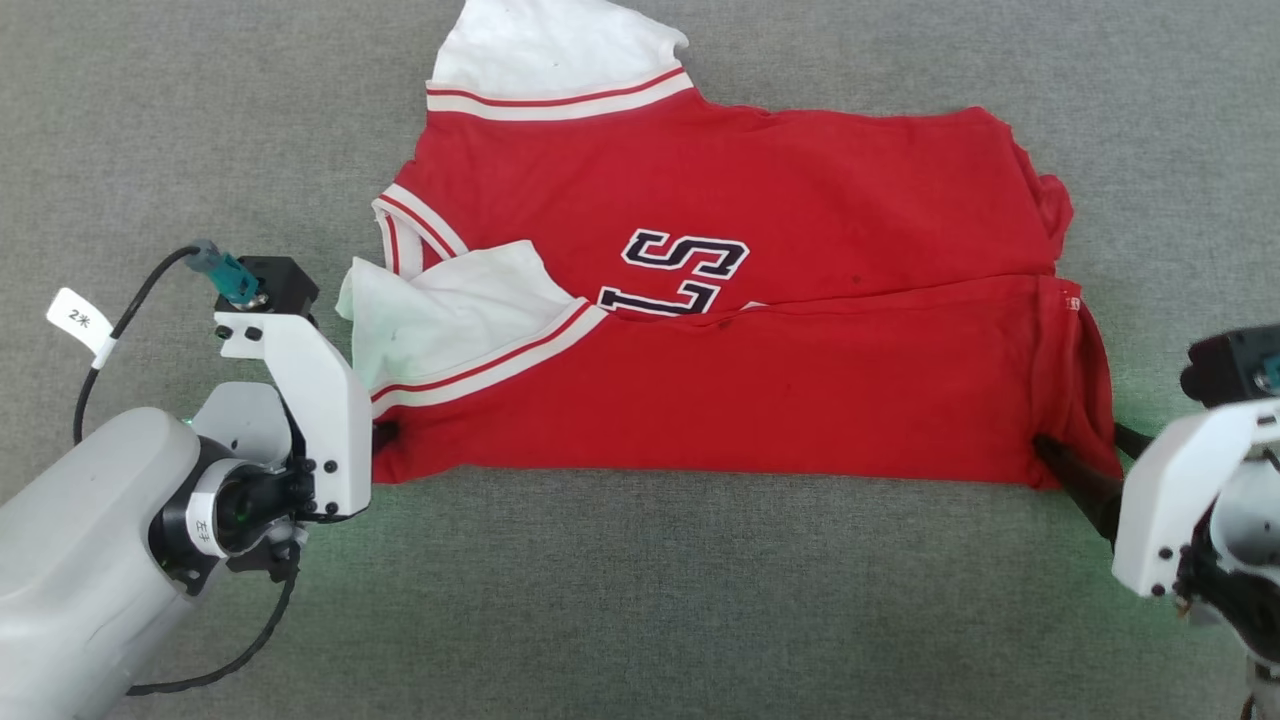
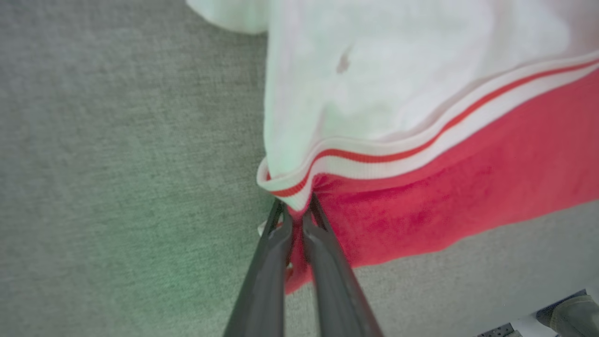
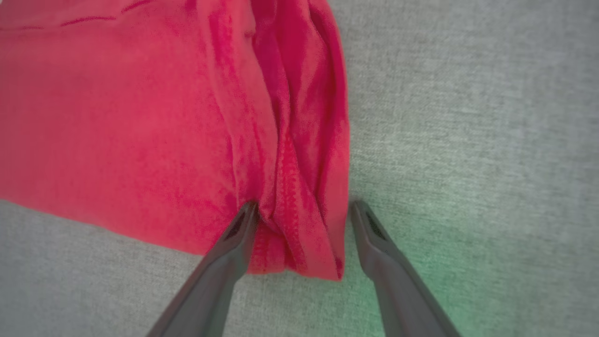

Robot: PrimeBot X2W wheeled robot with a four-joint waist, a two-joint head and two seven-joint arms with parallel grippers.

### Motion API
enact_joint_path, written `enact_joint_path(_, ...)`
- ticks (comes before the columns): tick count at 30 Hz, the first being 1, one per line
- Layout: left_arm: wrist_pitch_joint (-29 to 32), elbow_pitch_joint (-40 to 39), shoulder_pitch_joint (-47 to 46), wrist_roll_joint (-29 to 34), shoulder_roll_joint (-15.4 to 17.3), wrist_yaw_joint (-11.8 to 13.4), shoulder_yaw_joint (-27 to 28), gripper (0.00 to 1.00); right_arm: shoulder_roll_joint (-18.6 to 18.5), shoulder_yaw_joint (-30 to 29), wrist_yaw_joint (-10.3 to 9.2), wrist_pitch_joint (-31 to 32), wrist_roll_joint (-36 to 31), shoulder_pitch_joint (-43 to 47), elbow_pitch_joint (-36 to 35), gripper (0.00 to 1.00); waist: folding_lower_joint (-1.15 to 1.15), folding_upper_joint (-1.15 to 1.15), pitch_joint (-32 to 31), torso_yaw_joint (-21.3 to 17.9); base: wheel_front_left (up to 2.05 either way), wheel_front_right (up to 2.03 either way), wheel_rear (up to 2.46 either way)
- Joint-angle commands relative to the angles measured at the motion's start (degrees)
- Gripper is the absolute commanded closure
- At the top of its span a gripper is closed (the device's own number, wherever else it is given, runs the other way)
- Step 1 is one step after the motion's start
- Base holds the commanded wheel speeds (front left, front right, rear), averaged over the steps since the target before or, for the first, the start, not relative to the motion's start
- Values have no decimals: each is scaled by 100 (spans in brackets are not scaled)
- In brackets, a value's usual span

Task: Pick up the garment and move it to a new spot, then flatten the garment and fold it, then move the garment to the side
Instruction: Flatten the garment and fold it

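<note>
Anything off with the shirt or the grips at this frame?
Mostly asymmetry: the left claw is shut on a near corner of the garment at the striped trim, while the right claw stands open astride the hem corner. The near white sleeve end lies beside the lettering, and the folded-up red near edge covers part of the lettering.

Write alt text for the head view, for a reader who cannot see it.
A red shirt with white sleeve ends lies on a grey cloth surface, its near edge folded up over part of the dark lettering. The left gripper reaches its near left corner, and the right gripper its near right corner, fingers apart.
</note>
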Motion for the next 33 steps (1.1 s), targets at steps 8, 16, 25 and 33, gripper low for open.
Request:
enact_joint_path(8, -15, 99, 209, 36, -208, -53, -178, 100, -331, 696, 2, 816, 507, -294, 975, 100, 0, 0, 43, 166, 0, 0, 0)
enact_joint_path(16, 67, -301, 258, -45, 156, 220, -16, 100, -813, 547, 1, 1118, 981, -236, 476, 100, 0, 0, -73, 240, 0, 0, 0)
enact_joint_path(25, 172, -1525, 592, -120, 780, 853, 131, 100, -1114, -24, 0, 1728, 1253, 315, -607, 100, 0, 0, -174, 306, 0, 0, 0)
enact_joint_path(33, 185, -2132, 1085, -279, 1088, 1297, 100, 100, -1019, -455, 0, 2288, 1320, 903, -1155, 100, 0, 0, -127, 301, 0, 0, 0)
